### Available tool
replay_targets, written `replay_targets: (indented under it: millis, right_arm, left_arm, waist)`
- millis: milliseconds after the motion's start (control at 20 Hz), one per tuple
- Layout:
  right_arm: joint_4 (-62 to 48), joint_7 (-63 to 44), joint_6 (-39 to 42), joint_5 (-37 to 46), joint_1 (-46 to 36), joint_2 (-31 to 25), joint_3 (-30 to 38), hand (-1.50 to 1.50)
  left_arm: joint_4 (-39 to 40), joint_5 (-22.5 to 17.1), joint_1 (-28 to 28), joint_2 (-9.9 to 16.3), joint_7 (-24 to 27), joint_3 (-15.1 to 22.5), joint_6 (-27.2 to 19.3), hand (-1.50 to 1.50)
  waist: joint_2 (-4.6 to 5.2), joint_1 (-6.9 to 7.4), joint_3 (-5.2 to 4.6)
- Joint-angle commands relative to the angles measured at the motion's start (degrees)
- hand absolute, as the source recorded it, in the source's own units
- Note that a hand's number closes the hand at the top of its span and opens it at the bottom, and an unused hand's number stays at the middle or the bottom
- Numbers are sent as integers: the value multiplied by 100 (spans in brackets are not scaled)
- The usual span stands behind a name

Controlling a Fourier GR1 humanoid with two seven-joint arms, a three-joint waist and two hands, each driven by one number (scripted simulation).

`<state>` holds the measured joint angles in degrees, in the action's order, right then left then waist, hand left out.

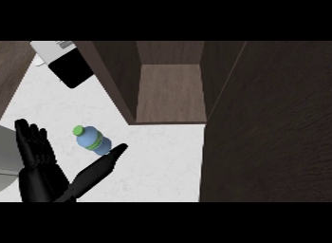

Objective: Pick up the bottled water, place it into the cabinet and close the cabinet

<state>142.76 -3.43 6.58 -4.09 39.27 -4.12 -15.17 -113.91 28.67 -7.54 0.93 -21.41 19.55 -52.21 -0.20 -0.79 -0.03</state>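
Nearest, lower left: left hand (39,161), black, fingers straight and spread upward, thumb stuck out to the right toward the bottle; holds nothing. Right hand not visible anywhere.

Bottled water (92,139) stands on the white worktop (161,161) just past the thumb tip, seen from above: green cap, blue body, green band. Thumb tip looks touching or just beside its lower right side, can't tell which. Fingers sit to its left, apart from it.

Further back: cabinet (170,92), dark wood, open, bare shelf board inside. Its door (277,123) swung out and fills the right side of the view. Far left corner: a black panel (72,69) with some white appliance (51,51), not task relevant. Grey edge of something at the left border, unclear.

Step in hand, my read: closing on the bottle, grasp not yet made. To do it well: bring the palm in so the bottle sits between fingers and thumb, curl round the body below the cap, keep it upright. Pushing with the thumb alone risks tipping it. Then lift, carry right and back onto the shelf, staying off the cabinet's left wall and the open door
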Motion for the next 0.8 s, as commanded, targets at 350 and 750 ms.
replay_targets:
  millis: [350, 750]
  right_arm:
    - [596, 735, 275, 34, 1151, -204, -204, -150]
    - [687, 946, 248, 153, 1349, -304, -404, -150]
  left_arm:
    - [1724, -2004, 72, -87, 2195, -327, -451, -150]
    - [3170, -3971, 372, -92, 4243, -1542, 427, -150]
  waist:
    - [-5, -52, -6]
    - [4, -35, -12]
